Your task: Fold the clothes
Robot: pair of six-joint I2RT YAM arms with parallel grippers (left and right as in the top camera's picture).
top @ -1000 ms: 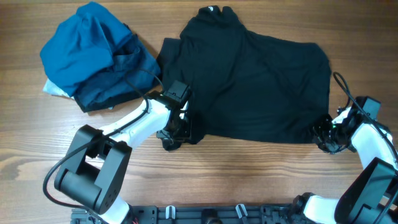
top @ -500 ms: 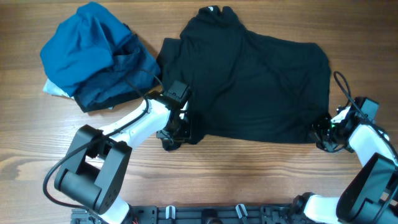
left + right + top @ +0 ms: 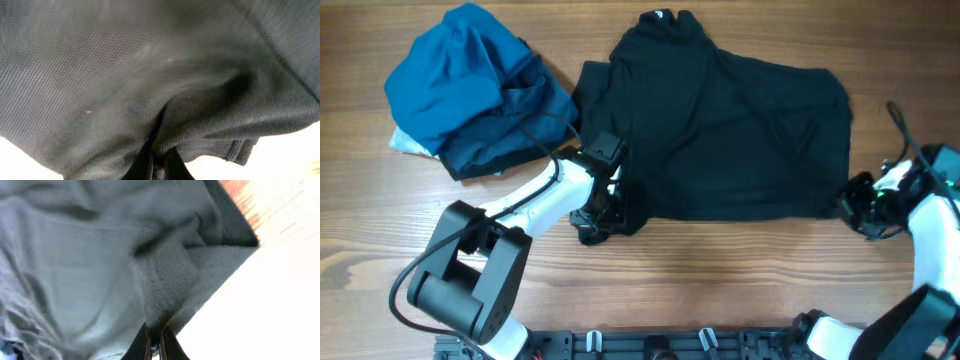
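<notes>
I am looking down on a black shirt (image 3: 720, 130) lying spread on the wooden counter (image 3: 720, 300), collar away from me, beside a heap of blue clothes (image 3: 470, 90). I am judging the main risk as slippage: each grip is taking only a thin fold at the very edge, so lifting unevenly or pulling the arms apart could be tugging cloth free and skewing the fold. My left fingers (image 3: 598, 224) are pinching the shirt's near-left hem corner and my right fingers (image 3: 865, 205) the near-right one, with fabric clamped between closed tips in both wrist views
</notes>
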